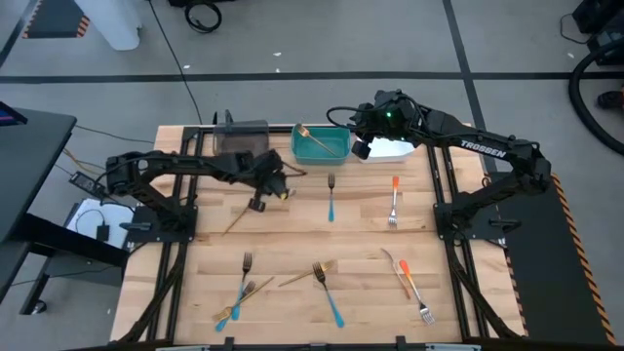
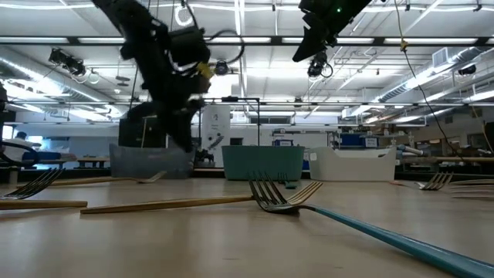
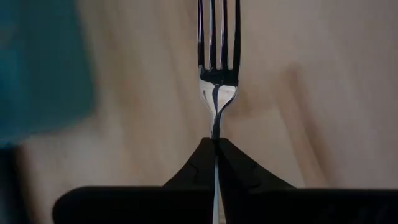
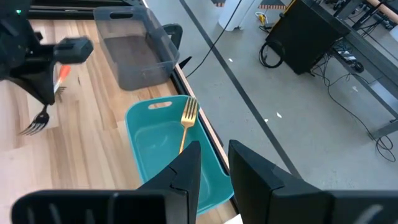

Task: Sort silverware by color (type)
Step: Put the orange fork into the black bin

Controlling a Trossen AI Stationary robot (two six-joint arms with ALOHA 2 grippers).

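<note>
Wooden planking forms the table [image 1: 292, 244], seen from above with three bins set along its far edge: a grey bin [image 1: 241, 136], a teal bin [image 1: 320, 143] beside it, and a white bin [image 1: 390, 149] on the teal bin's other side. One gold fork [image 1: 310, 133] is seen lying in the teal bin. The left gripper [image 1: 274, 180] is positioned just in front of the grey bin, and the right gripper [image 1: 363, 146] is held between the teal and white bins. Blue-handled forks [image 1: 331, 197] and orange-handled forks [image 1: 394, 201] are scattered on the planks in front of the teal bin, with gold utensils [image 1: 242, 297] well apart from it towards the near edge. From table height, a blue-handled fork [image 2: 347, 220] is recorded in the foreground, the teal bin standing behind it and the left arm hanging in front of the grey bin. At the left wrist, the fingers [image 3: 239, 171] are seen fully closed on the stem of a silver fork [image 3: 217, 81], whose tines point away above the wood; its handle colour cannot be told there. At the right wrist, the fingers [image 4: 186, 168] are seen parted with nothing between them, above the teal bin, where the gold fork leans on the wall.
</note>
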